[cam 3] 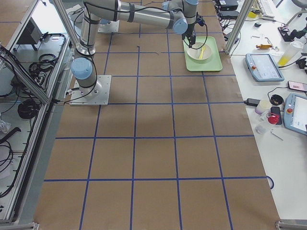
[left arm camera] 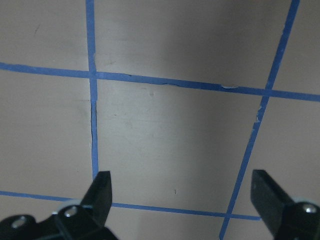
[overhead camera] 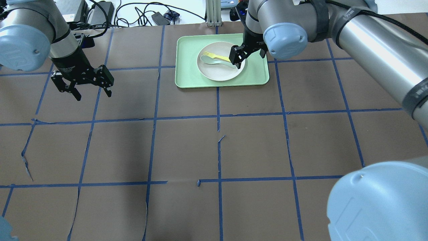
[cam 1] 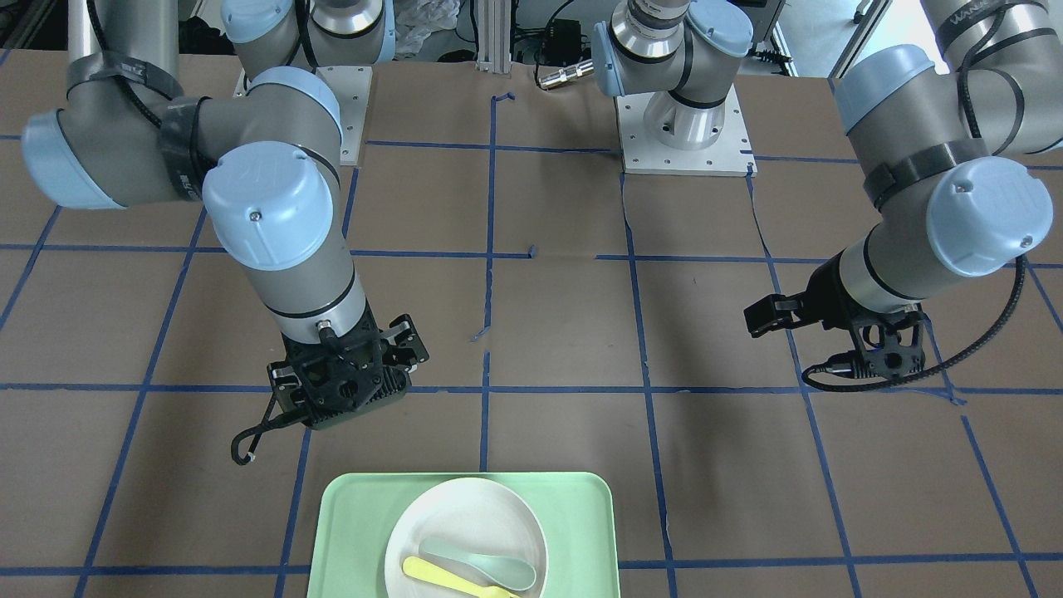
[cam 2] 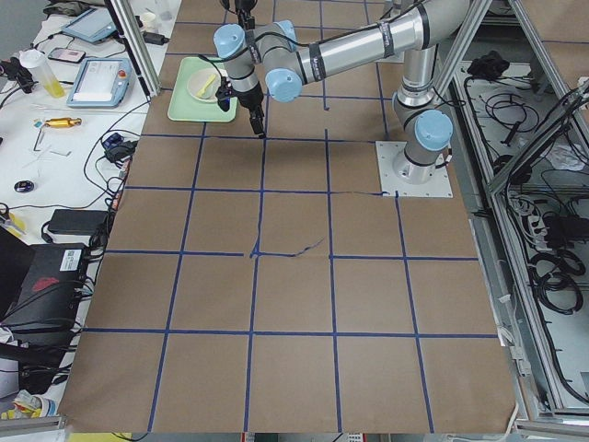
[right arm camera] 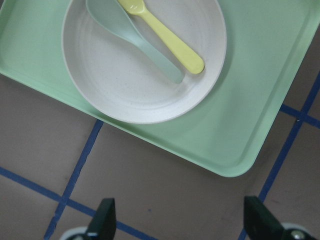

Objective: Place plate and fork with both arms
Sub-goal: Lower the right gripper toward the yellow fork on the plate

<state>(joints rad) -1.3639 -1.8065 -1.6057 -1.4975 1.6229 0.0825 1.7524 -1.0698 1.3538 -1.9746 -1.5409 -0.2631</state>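
Observation:
The off-white plate (overhead camera: 219, 72) lies in a light green tray (overhead camera: 257, 75) at the far middle of the table. The pale-yellow fork (overhead camera: 217, 56) and a grey-green spoon (overhead camera: 214, 61) lie side by side in the plate. The right wrist view looks down on the plate (right arm camera: 125, 85), the fork (right arm camera: 167, 39) and the spoon (right arm camera: 137, 42). My right gripper (right arm camera: 181, 220) is open and empty. It hovers above the tray's edge on the robot's side (cam 1: 345, 390). My left gripper (overhead camera: 89, 92) is open and empty over bare table, far left of the tray (left arm camera: 182, 192).
The table is brown paper with a blue tape grid (overhead camera: 217, 117) and some breaks and loose ends in the tape (overhead camera: 25, 160). Cables and power supplies (overhead camera: 133, 13) lie beyond the far edge. The two arm base plates (cam 1: 685, 141) are at the robot's side.

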